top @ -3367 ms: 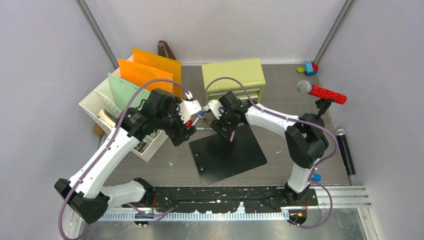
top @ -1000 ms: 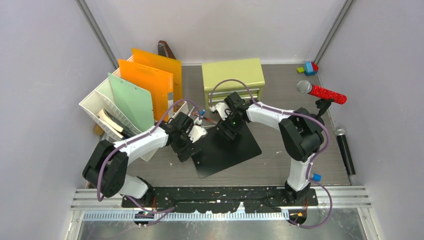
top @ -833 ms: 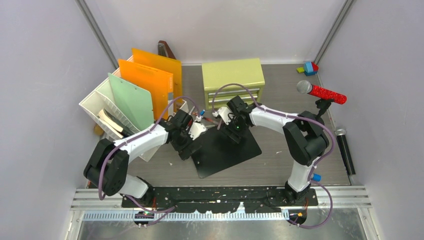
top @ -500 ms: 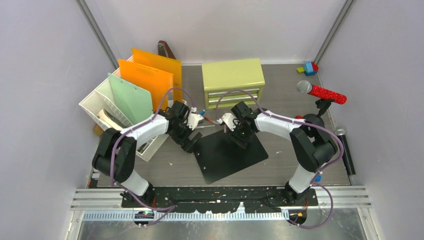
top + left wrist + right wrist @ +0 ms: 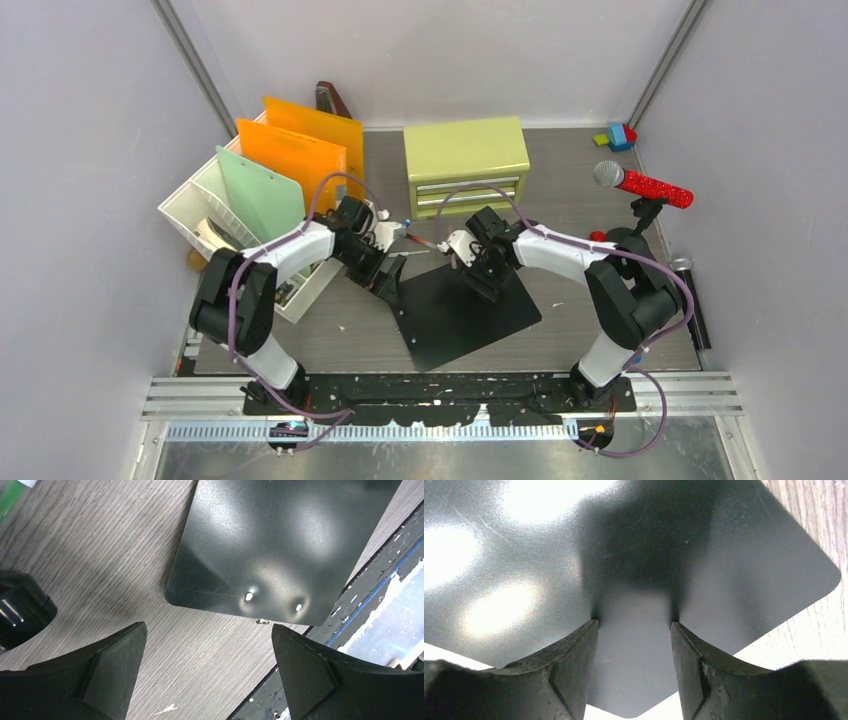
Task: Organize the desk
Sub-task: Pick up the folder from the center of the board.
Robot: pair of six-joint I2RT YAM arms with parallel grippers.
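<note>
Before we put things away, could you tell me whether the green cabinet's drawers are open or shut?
Shut: the drawer fronts sit flush with the cabinet, none pulled out.

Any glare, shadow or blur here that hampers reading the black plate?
Right wrist: strong white glare patches on the black plate, the shadow of the right gripper dark across its middle, the desk overexposed at lower right. Left wrist: milder glare on the plate, a green object at top left blurred. Top external: evenly lit, sharp.
</note>
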